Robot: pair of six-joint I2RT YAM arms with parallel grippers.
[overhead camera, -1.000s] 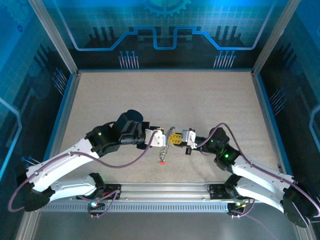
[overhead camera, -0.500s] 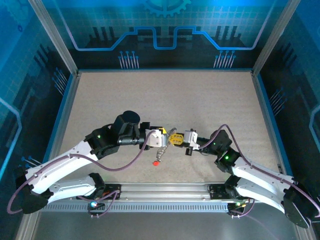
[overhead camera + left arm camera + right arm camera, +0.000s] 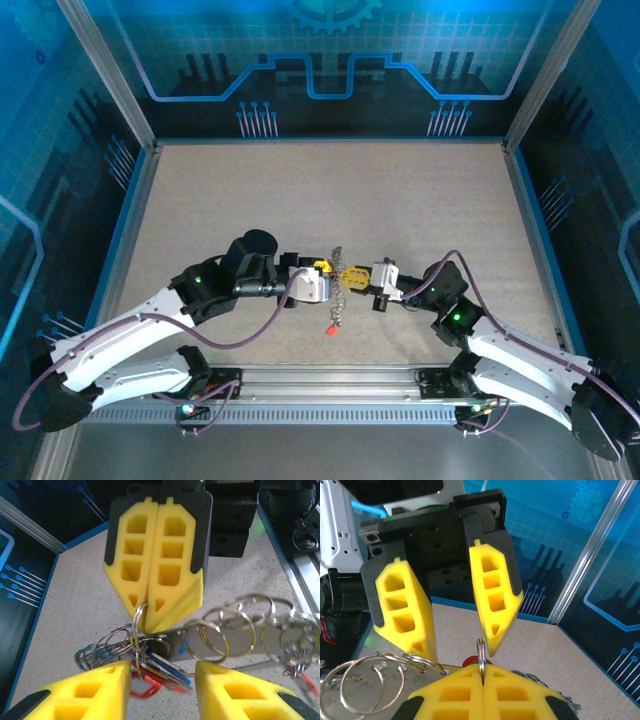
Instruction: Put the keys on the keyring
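My right gripper (image 3: 481,674) is shut on the edge of the keyring (image 3: 481,652), a thin grey ring held upright between its yellow pads. In the left wrist view the right gripper (image 3: 145,622) pinches the keyring (image 3: 138,616) from above. The keys (image 3: 162,669) hang below it in a bunch: a blue one, a red-headed one, silvery ones. My left gripper (image 3: 162,675) faces it, open, with the keys between and just beyond its fingertips (image 3: 95,685). From above, the left gripper (image 3: 322,284) and right gripper (image 3: 352,276) meet tip to tip, and a red key (image 3: 328,325) dangles below.
A chain of several linked silvery rings (image 3: 235,630) and a flat metal tag trails from the bunch towards the near rail (image 3: 300,575). The speckled table (image 3: 330,190) lies open behind the arms, bounded by blue walls.
My left gripper has opened its jaws and moved a little towards the near rail. The red key has swung under the bunch. The right gripper stays shut on the ring.
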